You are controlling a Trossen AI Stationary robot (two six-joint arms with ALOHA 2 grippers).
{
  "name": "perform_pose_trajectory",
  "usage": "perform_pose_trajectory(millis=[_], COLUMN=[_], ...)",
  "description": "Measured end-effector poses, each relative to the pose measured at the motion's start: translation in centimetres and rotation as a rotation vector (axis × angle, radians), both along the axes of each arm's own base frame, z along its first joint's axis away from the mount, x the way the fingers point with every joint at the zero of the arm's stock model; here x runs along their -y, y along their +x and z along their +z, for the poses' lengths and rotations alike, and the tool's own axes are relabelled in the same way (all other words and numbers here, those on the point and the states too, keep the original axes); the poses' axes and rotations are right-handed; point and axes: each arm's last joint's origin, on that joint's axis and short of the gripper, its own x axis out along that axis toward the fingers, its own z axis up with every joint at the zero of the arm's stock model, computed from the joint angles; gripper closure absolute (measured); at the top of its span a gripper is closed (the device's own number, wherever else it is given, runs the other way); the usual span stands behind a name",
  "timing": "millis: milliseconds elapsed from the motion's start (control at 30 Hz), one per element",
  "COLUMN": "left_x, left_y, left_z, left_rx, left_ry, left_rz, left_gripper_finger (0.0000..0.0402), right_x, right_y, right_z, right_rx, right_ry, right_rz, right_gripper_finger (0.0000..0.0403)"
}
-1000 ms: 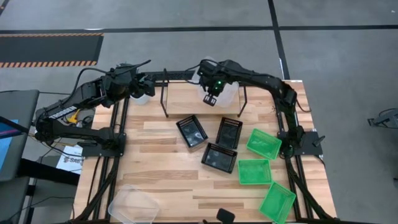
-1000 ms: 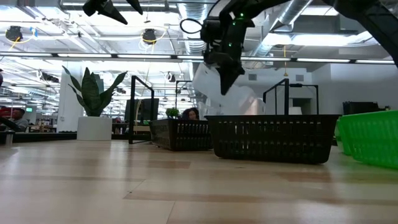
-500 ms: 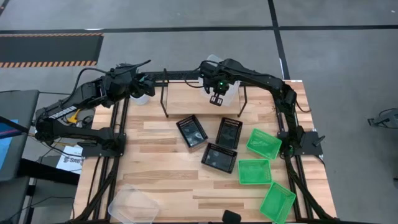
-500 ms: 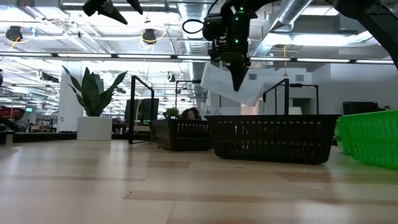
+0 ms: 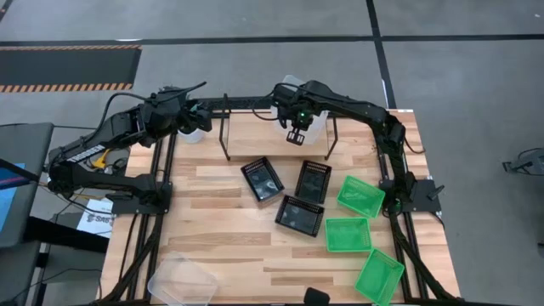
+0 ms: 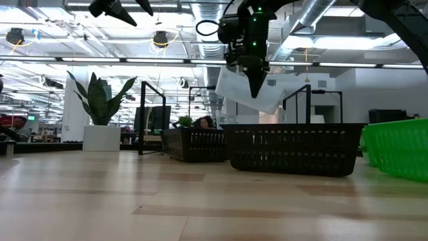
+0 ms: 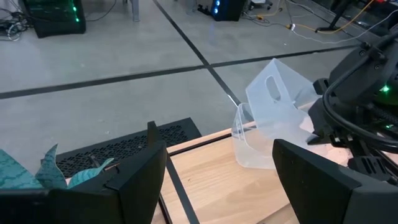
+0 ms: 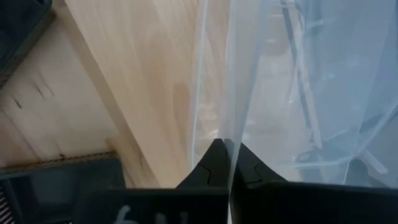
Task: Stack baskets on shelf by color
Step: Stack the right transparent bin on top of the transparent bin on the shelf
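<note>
**Clear basket carried over the shelf, pinched by its wall**

Since a second ago the right gripper [image 5: 295, 136] has shifted its clear basket [image 6: 249, 90] slightly to the right over the shelf [image 5: 255, 136]; across the last half second almost nothing has shifted.

At the far left corner of the surface [image 5: 229, 255] the left gripper [image 5: 197, 115] waits with its jaws spread wide and empty, looking toward the clear basket [image 7: 255, 146] that the right gripper holds. A second clear basket [image 5: 180, 279] lies at the near left corner. Mid-surface sit three black mesh baskets [image 5: 262, 179], still unstacked, and to their right three green baskets [image 5: 360, 195], also apart.

The right jaws are closed on the thin wall of the carried basket, which hangs tilted below them, above the board and not touching it.

Judging by its look, this tray is light, thin and slightly flexible, with a smooth, slippery wall; a rim pinch lets it swing. Taking it mid-way along a long wall, deep over the rim, should keep it level.
</note>
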Motion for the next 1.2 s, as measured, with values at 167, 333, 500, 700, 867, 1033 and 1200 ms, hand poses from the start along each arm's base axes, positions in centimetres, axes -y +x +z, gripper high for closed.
perform_pose_trajectory(millis=[167,333,500,700,867,1033,1200], left_x=[0.0,0.0,0.0,0.0,0.0,0.0,0.0], left_y=[0.0,0.0,0.0,0.0,0.0,0.0,0.0], left_z=[0.0,0.0,0.0,0.0,0.0,0.0,0.0], left_rx=[-0.001,-0.001,-0.004,-0.005,-0.005,-0.005,-0.007], left_ry=[0.0,0.0,0.002,0.003,0.003,0.004,0.01], left_rz=[0.0,0.0,-0.003,-0.002,-0.001,-0.001,0.012], left_gripper_finger=[0.0118,0.0118,0.0118,0.0118,0.0118,0.0118,0.0118], right_x=[0.0,0.0,0.0,0.1,0.1,0.0,0.1], right_y=[0.0,-0.1,0.0,0.4,1.2,1.6,1.1], right_z=[0.0,0.0,0.0,-1.5,-3.8,-3.9,-3.0], right_rx=[0.001,0.002,0.006,-0.052,-0.136,-0.121,-0.174], right_ry=[0.002,0.006,0.007,0.039,0.067,0.05,-0.025], right_rz=[-0.011,-0.028,-0.027,-0.011,0.033,0.037,0.029], right_gripper_finger=[0.04,0.0401,0.0398,0.04,0.0397,0.0397,0.04])
